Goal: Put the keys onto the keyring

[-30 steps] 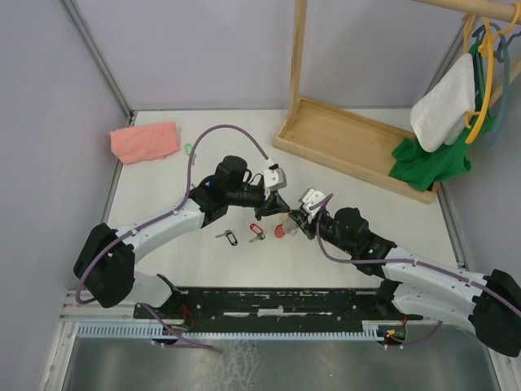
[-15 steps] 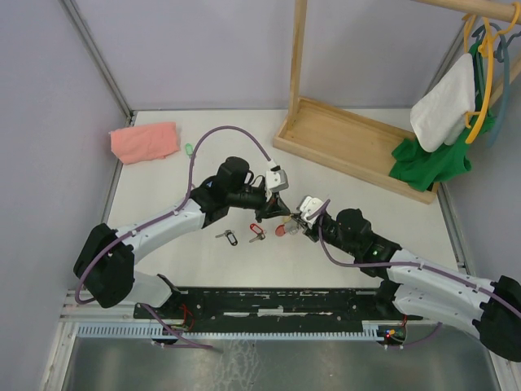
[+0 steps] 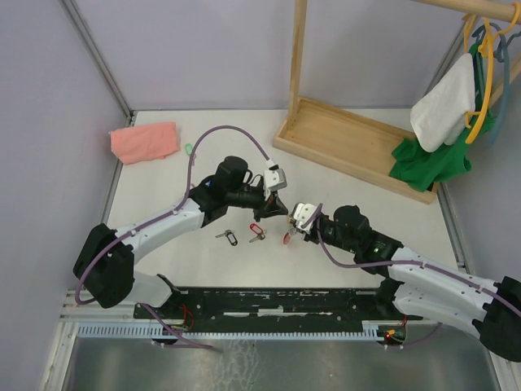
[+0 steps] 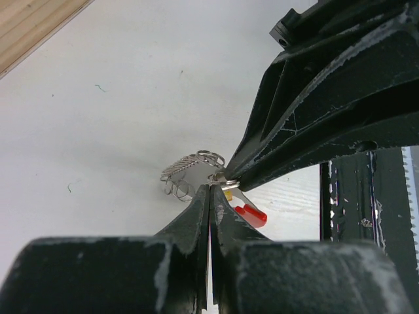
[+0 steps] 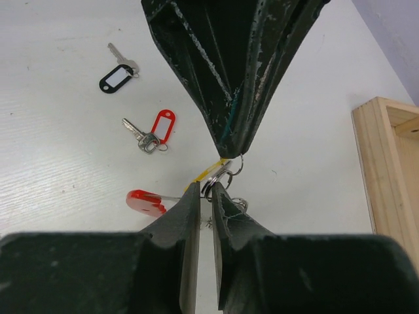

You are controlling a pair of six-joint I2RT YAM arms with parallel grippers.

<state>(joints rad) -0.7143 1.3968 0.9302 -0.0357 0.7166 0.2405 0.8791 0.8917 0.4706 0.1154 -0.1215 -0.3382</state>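
Note:
My two grippers meet tip to tip above the table's middle. My right gripper (image 5: 209, 186) is shut on the silver ring (image 5: 220, 178) of the keyring; its red crescent (image 5: 145, 199) hangs to the left and its coiled-wire loop (image 4: 190, 171) lies behind. My left gripper (image 4: 209, 188) is shut, its fingers (image 5: 229, 98) pinching the yellow-tagged key (image 5: 200, 176), seen edge-on, against that ring. In the top view the left gripper (image 3: 275, 213) and the right gripper (image 3: 291, 226) touch, with the red crescent (image 3: 287, 238) below. A red-tagged key (image 5: 154, 127) and a black-tagged key (image 5: 118, 75) lie loose on the table.
A green-tagged key (image 3: 188, 149) lies by a pink cloth (image 3: 145, 141) at the back left. A wooden rack base (image 3: 354, 142) stands at the back right, with clothes on hangers (image 3: 452, 114). The loose keys (image 3: 242, 235) lie just left of the grippers.
My right gripper has moved a little nearer and left, closing up against the left gripper's tips. The red crescent has shifted slightly lower. The left arm has barely moved.

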